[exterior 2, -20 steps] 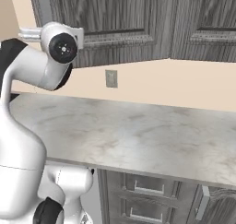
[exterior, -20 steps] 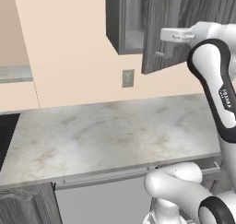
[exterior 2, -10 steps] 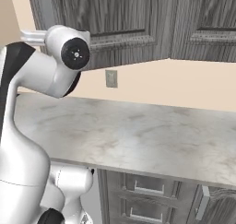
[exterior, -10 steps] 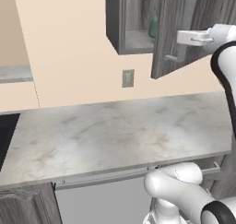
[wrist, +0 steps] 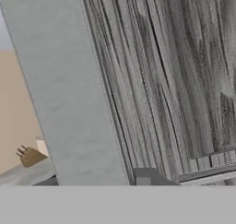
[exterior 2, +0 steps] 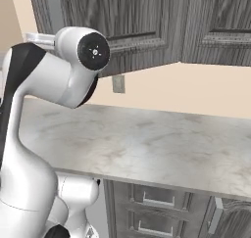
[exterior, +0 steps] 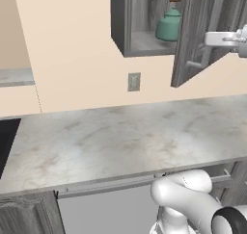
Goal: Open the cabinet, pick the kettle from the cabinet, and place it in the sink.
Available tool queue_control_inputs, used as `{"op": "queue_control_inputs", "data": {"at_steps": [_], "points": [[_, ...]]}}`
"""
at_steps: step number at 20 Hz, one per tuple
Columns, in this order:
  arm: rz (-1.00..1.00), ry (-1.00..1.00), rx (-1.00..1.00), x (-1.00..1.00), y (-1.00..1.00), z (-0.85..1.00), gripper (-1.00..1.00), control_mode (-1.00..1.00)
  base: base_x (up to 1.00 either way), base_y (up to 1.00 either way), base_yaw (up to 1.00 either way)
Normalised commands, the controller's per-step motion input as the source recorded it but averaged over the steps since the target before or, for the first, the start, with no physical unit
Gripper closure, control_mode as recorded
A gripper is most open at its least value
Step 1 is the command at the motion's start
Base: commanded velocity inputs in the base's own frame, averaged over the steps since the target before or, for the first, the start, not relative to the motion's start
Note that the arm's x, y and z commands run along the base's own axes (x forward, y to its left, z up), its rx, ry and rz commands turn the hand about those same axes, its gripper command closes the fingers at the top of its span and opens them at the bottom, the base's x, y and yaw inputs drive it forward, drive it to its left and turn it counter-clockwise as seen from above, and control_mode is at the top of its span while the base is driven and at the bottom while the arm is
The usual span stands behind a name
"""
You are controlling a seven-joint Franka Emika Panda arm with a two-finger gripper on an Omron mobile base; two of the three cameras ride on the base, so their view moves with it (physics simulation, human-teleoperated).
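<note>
Pale marble counter [exterior: 120, 136] runs wall to wall under cabinet [exterior: 144, 21]. Grey shelf [exterior: 144, 44] inside cabinet carries teal kettle [exterior: 169, 27], upright, toward shelf's right side, beside half-open door [exterior: 193, 35].

One kettle [exterior: 168, 26], one open cabinet [exterior: 144, 21], one wall outlet [exterior: 134, 82], one marble counter [exterior: 120, 136].

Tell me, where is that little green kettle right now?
In the left base view, the kettle sits on the shelf inside the open cabinet, just left of its swung-out door.
</note>
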Motion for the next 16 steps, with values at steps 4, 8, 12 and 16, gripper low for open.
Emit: {"op": "queue_control_inputs", "data": {"at_steps": [4,8,12,16], "points": [[0.05,0.11,0.01,-0.31,-0.56,0.00,1.00,-1.00,0.00,0.00,0.00],[0.04,0.06,0.04,-0.27,-0.60,-0.01,1.00,-1.00,0.00,0.00,0.00],[0.03,0.04,0.08,-0.23,-0.63,-0.01,1.00,-1.00,0.00,0.00,0.00],[0.03,0.03,0.10,-0.21,-0.60,-0.03,1.00,-1.00,0.00,0.00,0.00]]}}
